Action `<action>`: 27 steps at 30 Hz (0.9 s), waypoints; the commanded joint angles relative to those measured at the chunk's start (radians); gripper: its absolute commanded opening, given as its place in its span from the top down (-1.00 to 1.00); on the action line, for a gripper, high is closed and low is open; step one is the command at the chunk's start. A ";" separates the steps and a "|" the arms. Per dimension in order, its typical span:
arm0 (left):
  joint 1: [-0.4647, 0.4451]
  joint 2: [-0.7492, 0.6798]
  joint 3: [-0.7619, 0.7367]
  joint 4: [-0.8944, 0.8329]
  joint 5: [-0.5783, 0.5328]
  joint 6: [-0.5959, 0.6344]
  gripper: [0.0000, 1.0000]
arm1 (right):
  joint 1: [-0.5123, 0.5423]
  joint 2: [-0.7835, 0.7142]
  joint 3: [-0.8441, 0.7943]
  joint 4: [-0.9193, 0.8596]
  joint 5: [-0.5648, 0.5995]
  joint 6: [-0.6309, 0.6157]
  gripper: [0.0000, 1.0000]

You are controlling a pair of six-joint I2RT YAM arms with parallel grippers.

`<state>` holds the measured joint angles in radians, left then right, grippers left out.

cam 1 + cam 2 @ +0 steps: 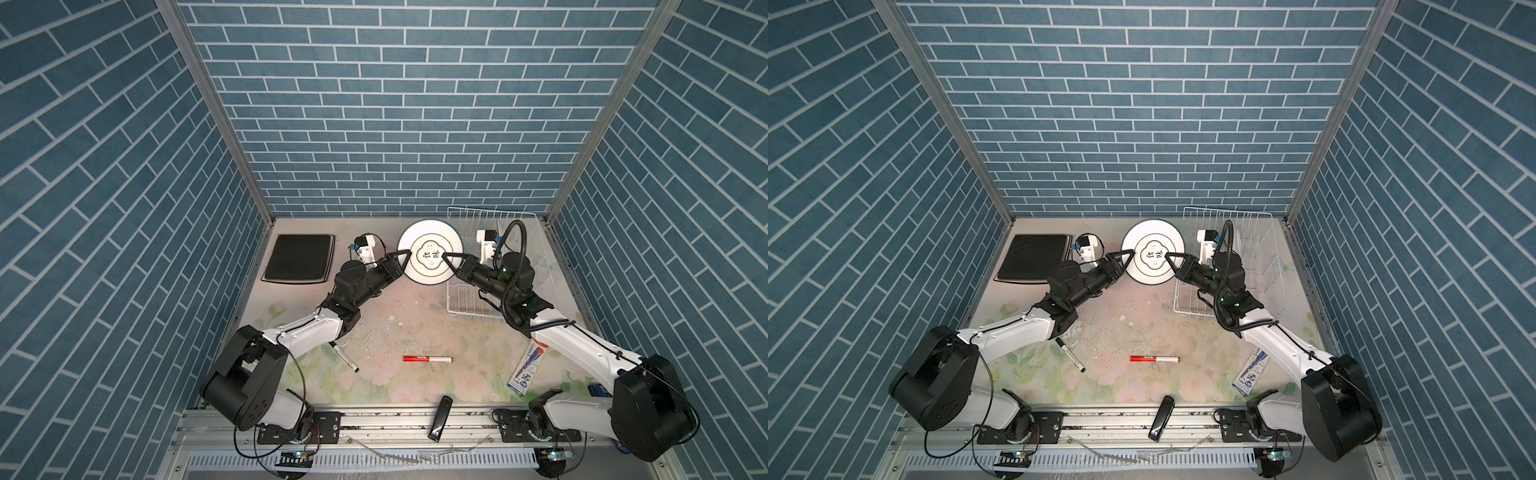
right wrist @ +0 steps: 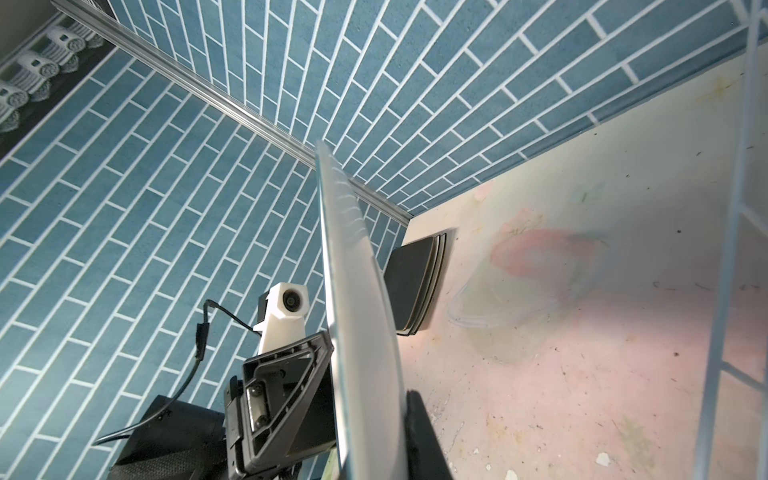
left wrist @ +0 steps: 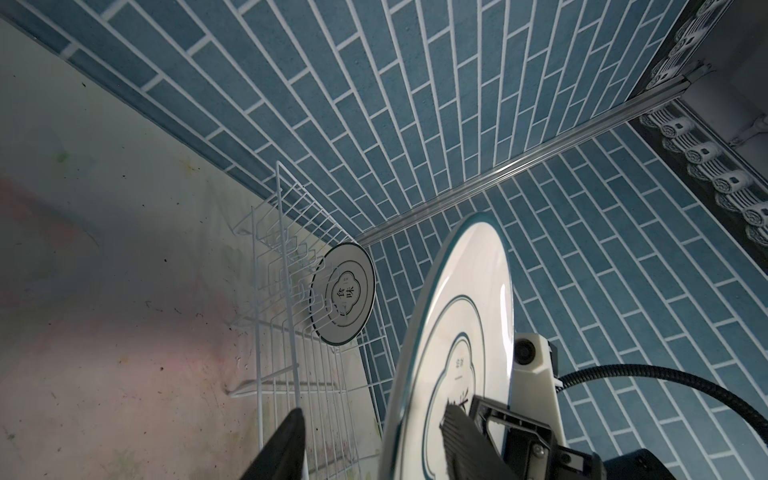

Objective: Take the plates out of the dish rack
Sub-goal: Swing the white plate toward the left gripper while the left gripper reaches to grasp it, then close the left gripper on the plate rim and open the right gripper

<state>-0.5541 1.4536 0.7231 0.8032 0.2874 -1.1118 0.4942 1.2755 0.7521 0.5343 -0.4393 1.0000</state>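
- The round white plate (image 1: 430, 239) (image 1: 1152, 243) hangs tilted in the air between the two grippers. It is over the far middle of the table (image 1: 415, 324), with its patterned face toward the top cameras, just left of the dish rack (image 1: 469, 218).
- The right gripper (image 1: 445, 255) is clamped on the plate's right side, its fingertips reaching in to the clover motif.
- The left gripper (image 1: 404, 258) straddles the plate's left rim with its jaws apart. In the left wrist view one of its fingers (image 3: 282, 444) stands clear of the plate, with a gap between them.
- The rack sits at the table's far right corner, partly under the right arm.
- In the left wrist view a second round plate (image 3: 343, 293) with the same motif stands upright among the rack's wires; which slot cannot be told.
- At the far left of the table the black square plate (image 1: 299, 257) lies on top of the stacked white square plates (image 2: 434, 286).
- A red marker (image 1: 428, 358) and a black marker (image 1: 345, 360) lie nearer the front.
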 commanded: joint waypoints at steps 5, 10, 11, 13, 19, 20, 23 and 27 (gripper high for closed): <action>0.020 0.021 -0.010 0.061 0.043 -0.037 0.19 | -0.024 0.037 0.010 0.167 -0.123 0.103 1.00; 0.026 0.022 -0.007 0.065 0.049 -0.045 0.42 | -0.037 0.057 0.015 0.179 -0.146 0.118 1.00; 0.026 0.020 -0.008 0.066 0.051 -0.045 0.47 | -0.038 0.059 0.017 0.178 -0.150 0.119 1.00; 0.027 0.019 -0.012 0.067 0.050 -0.045 0.59 | -0.040 0.062 0.018 0.183 -0.156 0.123 1.00; 0.033 0.005 -0.022 0.067 0.042 -0.045 0.83 | -0.046 0.069 0.020 0.189 -0.172 0.127 1.00; 0.034 0.004 -0.022 0.065 0.042 -0.045 0.86 | -0.048 0.071 0.020 0.190 -0.174 0.126 1.00; 0.037 -0.004 -0.022 0.062 0.034 -0.042 1.00 | -0.051 0.075 0.022 0.190 -0.179 0.128 0.67; 0.045 -0.012 -0.044 0.064 0.021 -0.040 1.00 | -0.058 0.078 0.020 0.188 -0.182 0.129 0.20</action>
<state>-0.5240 1.4643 0.7090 0.8585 0.3305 -1.1656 0.4438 1.3556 0.7525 0.6544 -0.5945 1.1259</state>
